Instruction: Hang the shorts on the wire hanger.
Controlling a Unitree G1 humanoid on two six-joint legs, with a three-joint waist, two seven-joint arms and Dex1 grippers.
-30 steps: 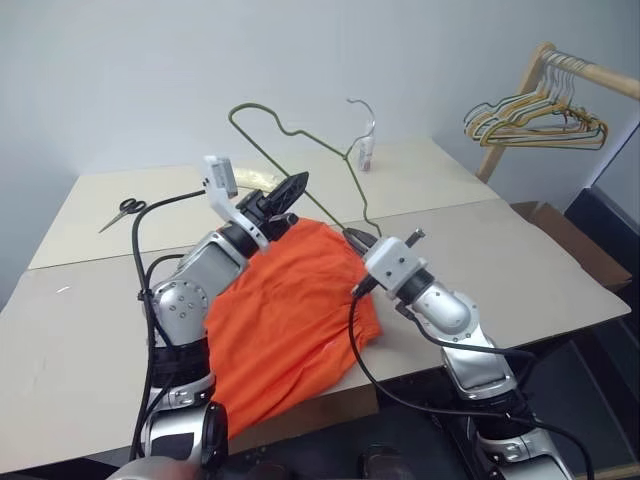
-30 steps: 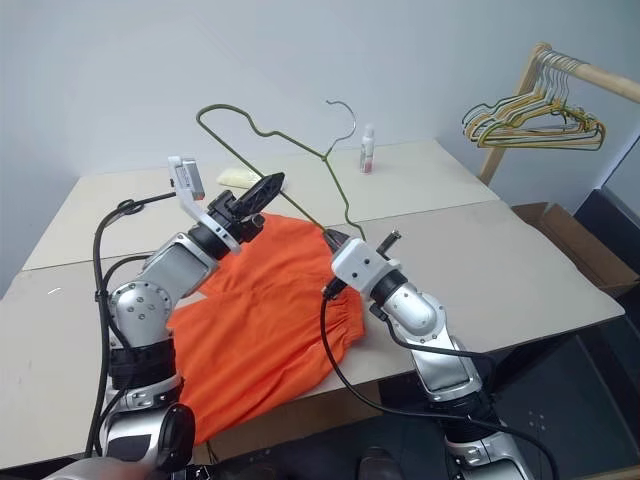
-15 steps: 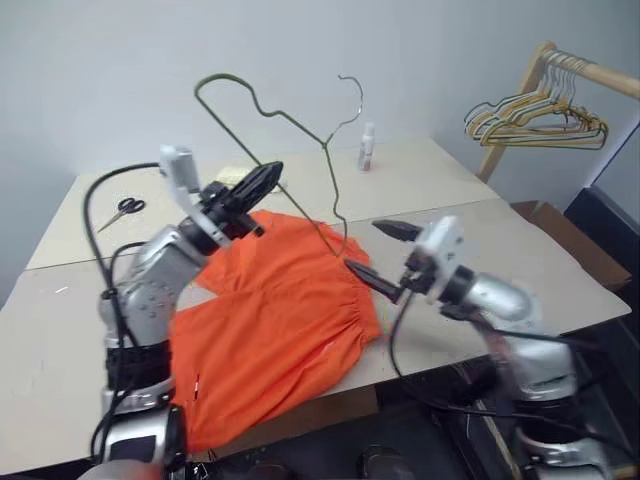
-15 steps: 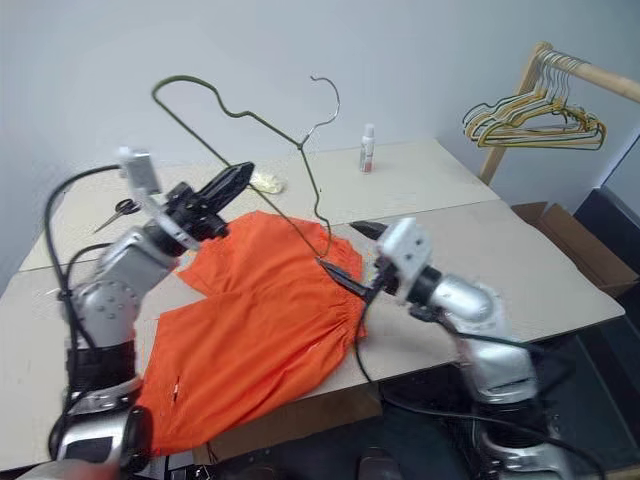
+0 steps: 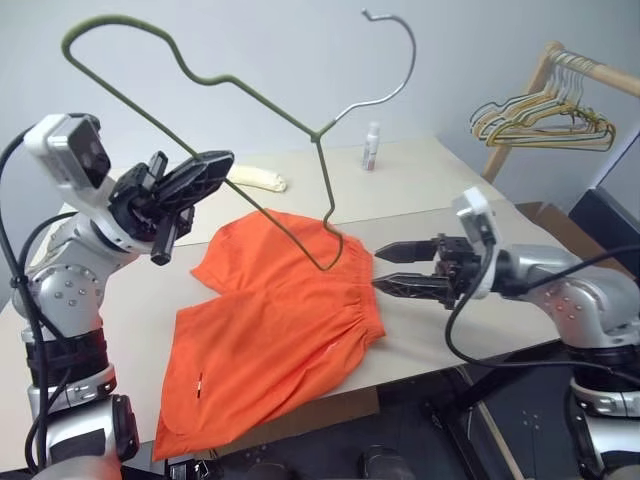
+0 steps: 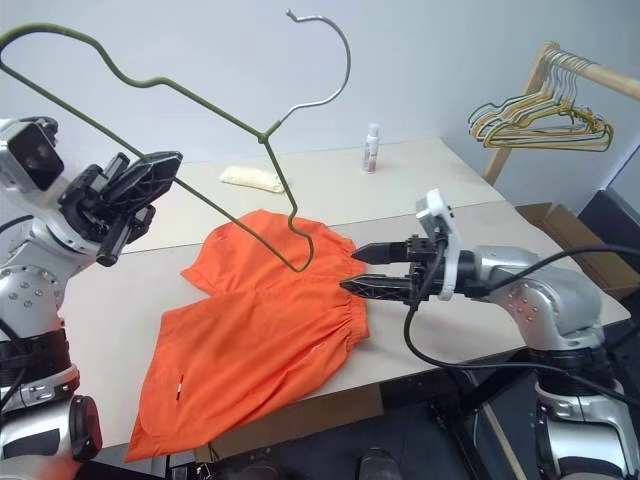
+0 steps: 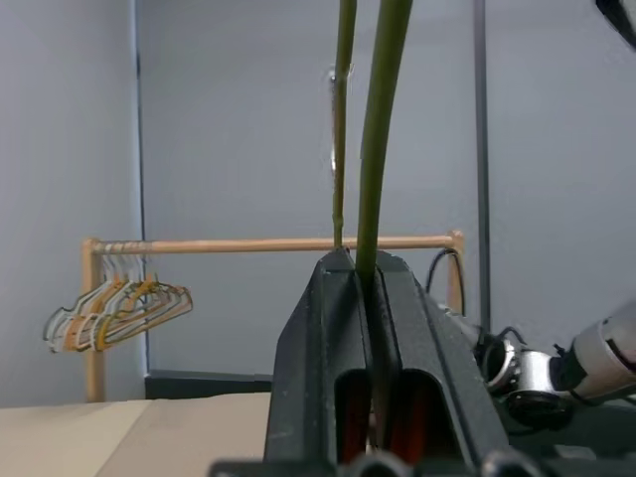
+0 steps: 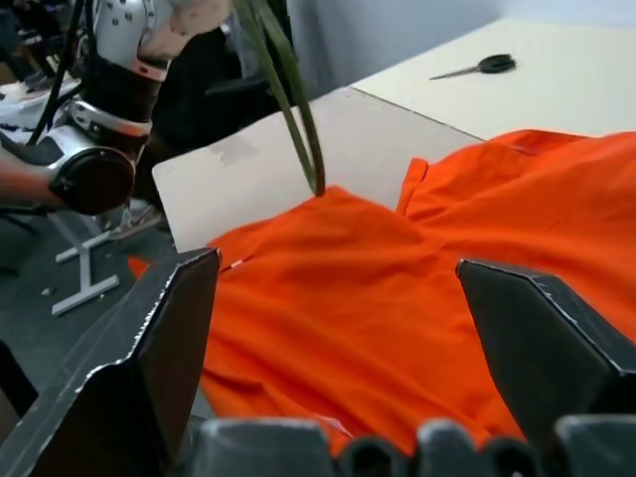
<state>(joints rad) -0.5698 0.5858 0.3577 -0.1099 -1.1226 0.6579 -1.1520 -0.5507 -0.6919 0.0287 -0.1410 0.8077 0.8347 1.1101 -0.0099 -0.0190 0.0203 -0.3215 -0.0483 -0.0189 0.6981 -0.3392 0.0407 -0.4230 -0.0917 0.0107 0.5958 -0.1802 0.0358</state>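
Raised wire hanger (image 5: 250,100) hangs above shorts (image 5: 280,320); bare table (image 5: 480,225) lies open beyond the waistband.

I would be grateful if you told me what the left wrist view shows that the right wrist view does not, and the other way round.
Left wrist view: the left gripper shut on the thin olive-green wire hanger, with a wooden clothes rail carrying bunched coloured hangers behind it.
Right wrist view: the right gripper open, facing the bright orange fabric shorts lying on the table, and black-handled scissors farther off.
Both: the hanger's wire and the beige table.
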